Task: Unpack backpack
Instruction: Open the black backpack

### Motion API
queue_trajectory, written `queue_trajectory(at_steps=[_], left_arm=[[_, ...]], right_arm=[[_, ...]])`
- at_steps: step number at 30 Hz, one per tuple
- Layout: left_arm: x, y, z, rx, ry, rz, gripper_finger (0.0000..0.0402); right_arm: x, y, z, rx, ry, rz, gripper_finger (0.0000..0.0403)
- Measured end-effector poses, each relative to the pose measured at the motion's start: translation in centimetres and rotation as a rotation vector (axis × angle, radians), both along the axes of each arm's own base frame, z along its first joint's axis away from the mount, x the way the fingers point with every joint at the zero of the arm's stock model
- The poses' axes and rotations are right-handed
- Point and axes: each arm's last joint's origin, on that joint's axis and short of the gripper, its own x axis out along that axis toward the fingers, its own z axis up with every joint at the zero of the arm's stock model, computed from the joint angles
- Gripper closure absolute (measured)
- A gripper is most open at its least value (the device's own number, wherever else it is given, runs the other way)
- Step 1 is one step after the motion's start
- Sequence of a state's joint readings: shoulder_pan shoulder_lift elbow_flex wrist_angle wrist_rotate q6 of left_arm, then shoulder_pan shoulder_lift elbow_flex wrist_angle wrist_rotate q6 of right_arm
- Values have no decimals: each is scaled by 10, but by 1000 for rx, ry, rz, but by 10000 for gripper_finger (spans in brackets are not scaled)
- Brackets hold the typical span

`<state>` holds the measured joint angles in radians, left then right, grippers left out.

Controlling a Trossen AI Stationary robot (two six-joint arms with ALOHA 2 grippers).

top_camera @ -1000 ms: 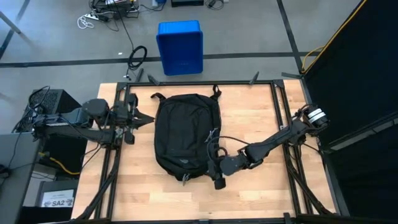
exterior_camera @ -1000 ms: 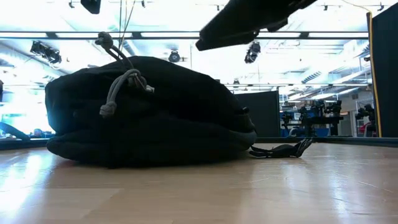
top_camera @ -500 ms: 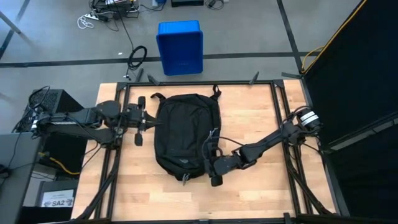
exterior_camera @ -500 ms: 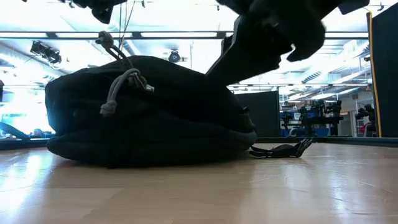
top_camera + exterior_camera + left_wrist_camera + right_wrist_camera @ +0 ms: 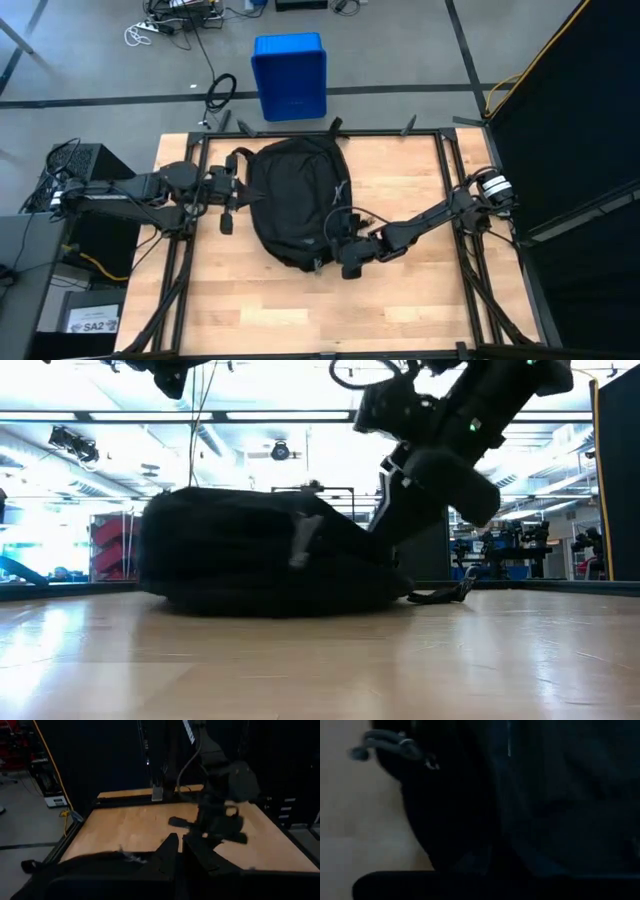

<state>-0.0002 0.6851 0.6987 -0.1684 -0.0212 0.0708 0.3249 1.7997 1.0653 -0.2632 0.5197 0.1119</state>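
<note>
Right tool (image 5: 333, 252), pressed together at the near edge of the large black soft fabric backpack (image 5: 293, 200); left tool (image 5: 236, 188), also pressed together, just beside its opposite flank. What the right tool pinches cannot be told; a zipper pull is the best hold.

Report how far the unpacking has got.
Done: nothing is out; no contents lie on the table. In hand: the right gripper is shut at the backpack's right edge, though what it pinches is hidden; the left gripper is shut by the left side. Left: opening it and removing the contents.
</note>
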Motion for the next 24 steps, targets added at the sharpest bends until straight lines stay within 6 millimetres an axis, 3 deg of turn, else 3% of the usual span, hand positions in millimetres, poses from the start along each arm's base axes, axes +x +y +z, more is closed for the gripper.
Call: queue_trajectory(at_steps=[13, 18, 24], left_arm=[[49, -2, -31, -32, 161, 60, 401], [60, -1, -32, 28, 212, 151, 398], [66, -13, -25, 73, 325, 64, 345]], right_arm=[[-5, -12, 19, 16, -49, -95, 398], [-5, -12, 21, 19, -57, -96, 394], [-5, -13, 21, 20, -62, -98, 390]])
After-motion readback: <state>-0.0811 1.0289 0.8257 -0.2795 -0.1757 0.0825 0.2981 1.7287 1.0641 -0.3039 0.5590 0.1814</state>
